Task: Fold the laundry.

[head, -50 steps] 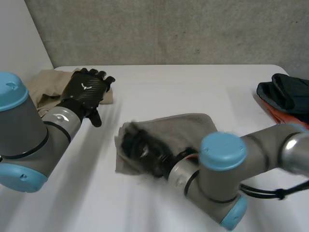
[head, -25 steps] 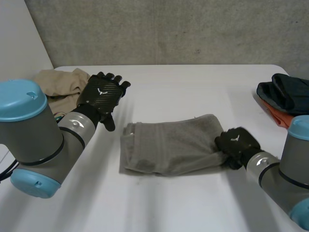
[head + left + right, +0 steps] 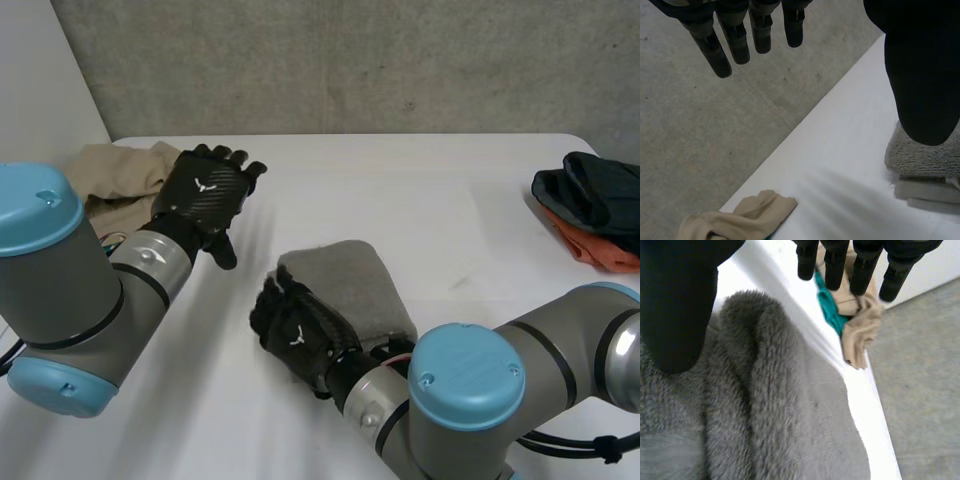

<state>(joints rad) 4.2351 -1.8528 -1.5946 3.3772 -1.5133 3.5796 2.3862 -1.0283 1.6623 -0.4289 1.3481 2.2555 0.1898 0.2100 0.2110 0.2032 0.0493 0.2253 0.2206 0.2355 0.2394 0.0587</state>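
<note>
The right hand (image 3: 298, 335) is seen open: in its wrist view the fingers (image 3: 860, 270) are held straight and spread from the thumb, and nothing is gripped between them. It is placed over the near left edge of a grey towel (image 3: 350, 285), with the thumb above the thick rolled fold of the pile. Whether the palm presses on the cloth cannot be told. The towel is laid folded near the middle of the white table (image 3: 400, 190), with its far edge rounded and its surface sloping down toward the right arm (image 3: 465, 385).

The left hand (image 3: 205, 192) is also held open, raised above the table to the left of the towel and well apart from it. Its fingers (image 3: 737, 40) are extended straight and no cloth is touched by them.

Beyond the left hand, at the table's far left corner, a crumpled beige garment (image 3: 115, 170) is seen lying at the table's edge. In the right wrist view a strip of teal cloth (image 3: 827, 307) is shown just beside it. At the far right edge of the table, a pile of dark clothes (image 3: 590, 190) is rested on an orange cloth (image 3: 600, 248).
</note>
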